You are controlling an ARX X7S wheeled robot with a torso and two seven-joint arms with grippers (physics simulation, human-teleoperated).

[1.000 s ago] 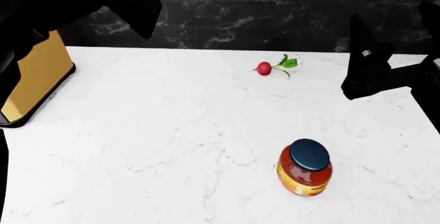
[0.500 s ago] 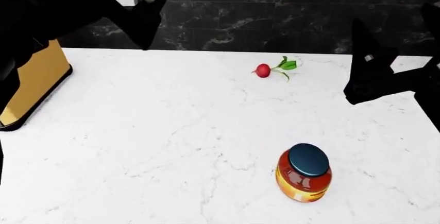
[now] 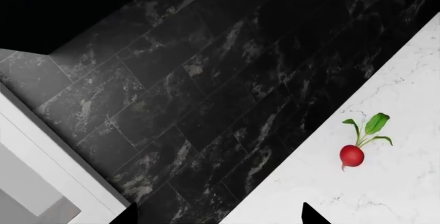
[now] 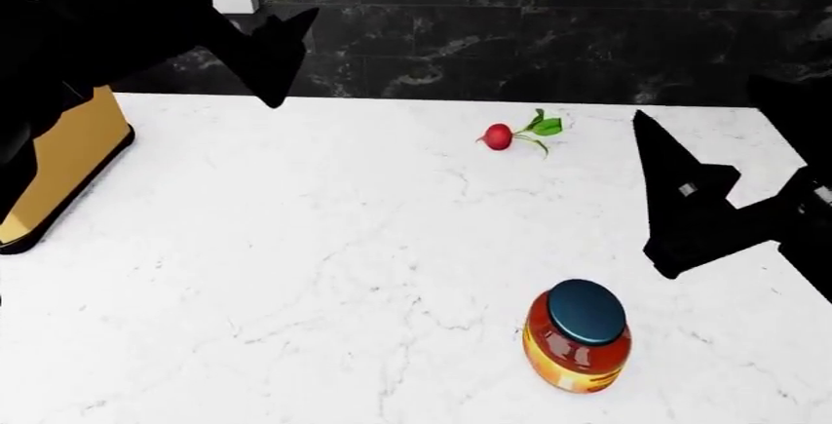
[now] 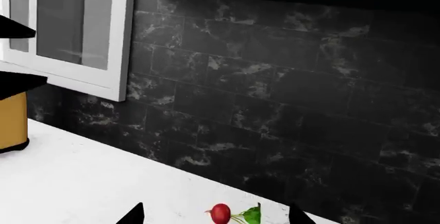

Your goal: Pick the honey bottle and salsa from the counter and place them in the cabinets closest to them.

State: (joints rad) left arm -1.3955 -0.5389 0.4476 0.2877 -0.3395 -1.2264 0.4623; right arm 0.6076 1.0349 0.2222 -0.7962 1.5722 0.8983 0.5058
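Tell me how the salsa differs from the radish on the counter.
The salsa is a squat upright jar with a dark blue lid; the radish is much smaller and lies on its side with green leaves. The salsa sits near the front, the radish by the black backsplash. Both rest on the counter, ungrasped, and show red.

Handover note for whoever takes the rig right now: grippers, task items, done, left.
Left gripper: raised near the backsplash, nothing between its fingers, looks open.
Right gripper: above the counter, up and right of the salsa, empty, looks open.
Salsa: upright on the counter, lid on, untouched.
Honey bottle: not in any view.
Radish lies near the back wall; ignore.
Done: nothing visibly placed. Left: salsa grasp and stow, then find the honey bottle.
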